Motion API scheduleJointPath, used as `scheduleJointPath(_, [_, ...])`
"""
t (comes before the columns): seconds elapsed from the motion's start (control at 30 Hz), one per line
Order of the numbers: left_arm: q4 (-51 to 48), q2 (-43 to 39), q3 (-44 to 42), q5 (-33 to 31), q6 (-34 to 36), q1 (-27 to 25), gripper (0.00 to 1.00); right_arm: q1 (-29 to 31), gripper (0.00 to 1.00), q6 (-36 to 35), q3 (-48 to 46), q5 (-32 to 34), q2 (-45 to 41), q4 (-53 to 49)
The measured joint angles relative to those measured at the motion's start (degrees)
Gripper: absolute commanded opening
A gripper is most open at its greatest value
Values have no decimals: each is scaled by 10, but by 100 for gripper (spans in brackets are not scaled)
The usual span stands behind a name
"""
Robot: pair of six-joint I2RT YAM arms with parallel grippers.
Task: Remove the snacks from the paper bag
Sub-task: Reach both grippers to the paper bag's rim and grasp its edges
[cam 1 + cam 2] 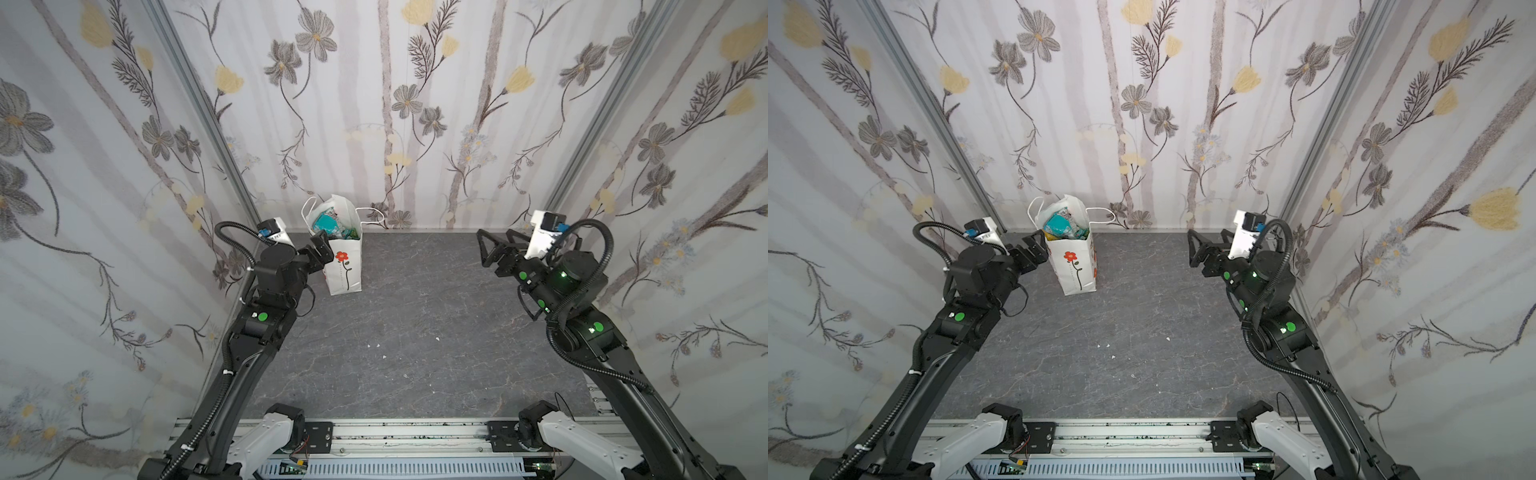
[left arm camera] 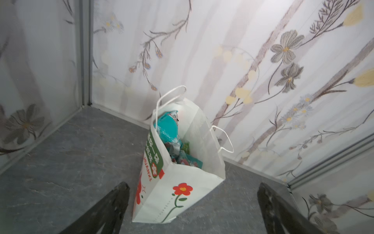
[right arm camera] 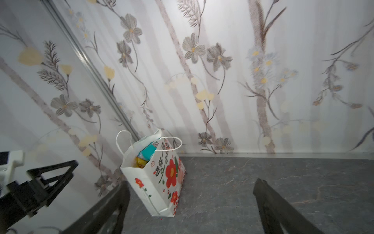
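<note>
Three floral walls (image 1: pixel 374 104); grey marbled table (image 1: pixel 415 332); left hand (image 2: pixel 193 185), right hand (image 1: pixel 494 239) wide, empty.

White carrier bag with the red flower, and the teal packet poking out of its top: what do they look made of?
White carrier bag: looks like matte paper; stiff folded walls keep it standing with its mouth open. Teal packet: probably thin plastic film, slightly glossy; its surface looks crinkled and puffy.
</note>
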Motion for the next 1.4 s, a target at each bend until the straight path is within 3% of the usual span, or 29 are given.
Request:
scheduleJointPath(0.17, [-168,122,161,6,-25,8,81,95,94,7,134,3,151,-76])
scheduleJointPath(0.37, [-296,249,308,14,-22,68,79,127,92,30,252,2,318,-85])
scheduleJointPath(0.77, [-350,369,367,116,-1,124,75,133,83,82,547,1,633,-89])
scheduleJointPath(1.03, [-339,409,392,151,12,134,63,123,67,137,642,-34,758,-83])
scheduleJointPath(1.17, [-338,425,406,165,17,140,47,122,52,160,704,-57,810,-81])
scheduleJointPath(1.4, [-345,449,431,204,18,143,16,120,21,193,715,-78,820,-70])
